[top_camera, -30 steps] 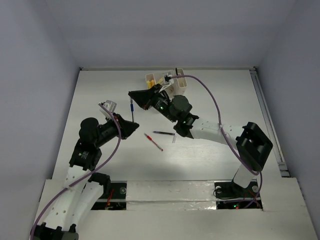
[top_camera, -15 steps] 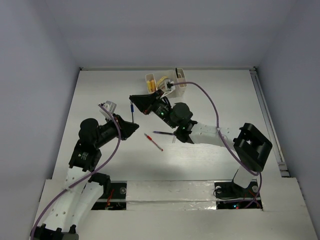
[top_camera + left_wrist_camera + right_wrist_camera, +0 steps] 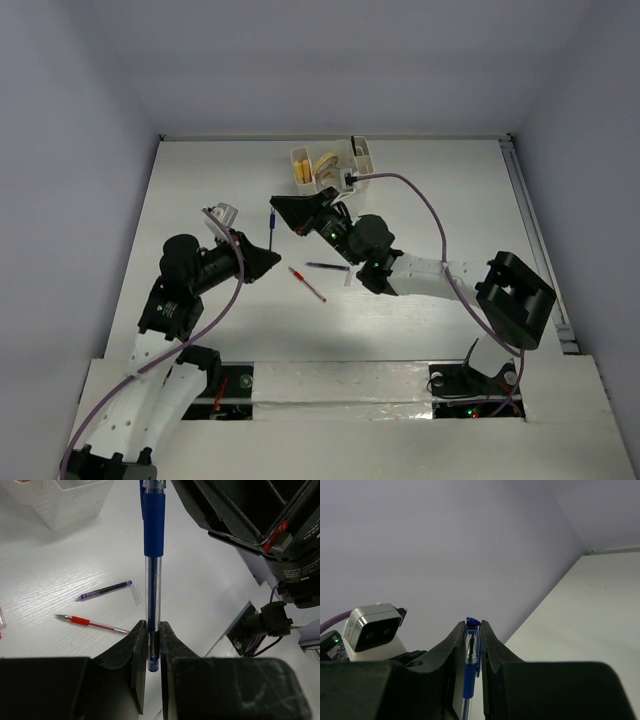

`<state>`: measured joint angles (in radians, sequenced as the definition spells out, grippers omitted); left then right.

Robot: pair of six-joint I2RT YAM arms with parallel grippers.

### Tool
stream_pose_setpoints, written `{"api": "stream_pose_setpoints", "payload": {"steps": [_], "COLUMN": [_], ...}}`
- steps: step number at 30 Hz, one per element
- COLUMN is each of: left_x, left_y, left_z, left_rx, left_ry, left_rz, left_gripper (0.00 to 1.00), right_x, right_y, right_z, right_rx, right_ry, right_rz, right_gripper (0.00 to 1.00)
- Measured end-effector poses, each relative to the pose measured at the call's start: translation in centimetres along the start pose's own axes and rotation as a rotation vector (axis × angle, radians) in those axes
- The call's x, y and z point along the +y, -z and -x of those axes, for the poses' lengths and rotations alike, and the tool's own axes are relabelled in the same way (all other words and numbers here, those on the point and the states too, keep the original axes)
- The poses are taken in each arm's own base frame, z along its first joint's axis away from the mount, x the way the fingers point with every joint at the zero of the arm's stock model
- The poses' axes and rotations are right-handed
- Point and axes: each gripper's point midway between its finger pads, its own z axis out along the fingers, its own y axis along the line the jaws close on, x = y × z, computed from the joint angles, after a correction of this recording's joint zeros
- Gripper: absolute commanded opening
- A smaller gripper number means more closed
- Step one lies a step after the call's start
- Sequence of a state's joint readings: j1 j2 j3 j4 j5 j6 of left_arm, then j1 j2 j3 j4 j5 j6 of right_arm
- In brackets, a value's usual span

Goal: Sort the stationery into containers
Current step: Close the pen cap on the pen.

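A blue pen (image 3: 271,225) is held off the table between both grippers. My left gripper (image 3: 152,627) is shut on its back end, with the pen (image 3: 153,555) sticking straight out toward the right arm. My right gripper (image 3: 473,627) is shut on the capped end of the pen (image 3: 471,652). In the top view the left gripper (image 3: 268,259) is just below the pen and the right gripper (image 3: 277,205) just above it. A red pen (image 3: 307,284) and a dark purple-tipped pen (image 3: 327,266) lie on the table. The white organizer (image 3: 348,150) stands at the back and holds yellow sticks (image 3: 302,172).
A small clear pen cap (image 3: 136,595) lies beside the dark pen (image 3: 102,591), with the red pen (image 3: 92,624) below them. A corner of the organizer (image 3: 65,502) shows at the top left of the left wrist view. The right arm's links stretch across the table's right half.
The blue pen and the right gripper have shifted a little to the right and toward the near side. The right arm has lowered with it. The pens on the table have not moved.
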<state>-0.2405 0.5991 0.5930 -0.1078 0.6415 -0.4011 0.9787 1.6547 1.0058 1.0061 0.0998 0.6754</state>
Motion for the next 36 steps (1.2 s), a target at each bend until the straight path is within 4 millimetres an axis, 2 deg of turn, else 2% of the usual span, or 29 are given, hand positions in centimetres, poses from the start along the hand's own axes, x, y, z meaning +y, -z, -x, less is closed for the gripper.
{"api": "stream_pose_setpoints", "payload": {"steps": [12,20,21,24,26,28,31,34,36], "left_x": [-1.7,-1.6,-1.3,-1.4,-2.3,-3.2,-3.5,-3.3,-3.3], "left_y": [0.0,0.0,-0.3,-1.1,-1.2,-1.0,-0.9,-0.7,-0.4], "left_z": [0.3,-1.2,-0.5,3.7,6.1,7.7,8.6,8.6,8.5], "left_rx": [0.086,0.168,0.138,-0.001,-0.076,-0.128,-0.161,-0.166,-0.171], "left_ry": [0.019,0.085,0.079,0.013,-0.031,-0.066,-0.087,-0.093,-0.101], "left_rz": [-0.051,-0.057,-0.042,-0.035,-0.055,-0.08,-0.087,-0.071,-0.057], "left_gripper": [0.0,0.0,0.0,0.0,0.0,0.0,0.0,0.0,0.0], "right_x": [-1.3,-2.6,-2.1,-0.3,0.3,0.4,0.3,0.0,0.0], "right_y": [2.8,4.8,5.2,8.7,11.0,12.6,12.9,12.7,12.4], "right_z": [1.1,-0.7,-2.0,-10.0,-14.5,-17.0,-17.3,-15.9,-14.1], "right_rx": [-0.011,-0.008,0.037,0.291,0.446,0.541,0.56,0.536,0.511], "right_ry": [0.086,0.09,0.089,0.074,0.069,0.066,0.063,0.078,0.09], "right_rz": [-0.079,-0.168,-0.147,-0.084,-0.056,-0.049,-0.057,-0.085,-0.097], "right_gripper": [0.0,0.0,0.0,0.0,0.0,0.0,0.0,0.0,0.0]}}
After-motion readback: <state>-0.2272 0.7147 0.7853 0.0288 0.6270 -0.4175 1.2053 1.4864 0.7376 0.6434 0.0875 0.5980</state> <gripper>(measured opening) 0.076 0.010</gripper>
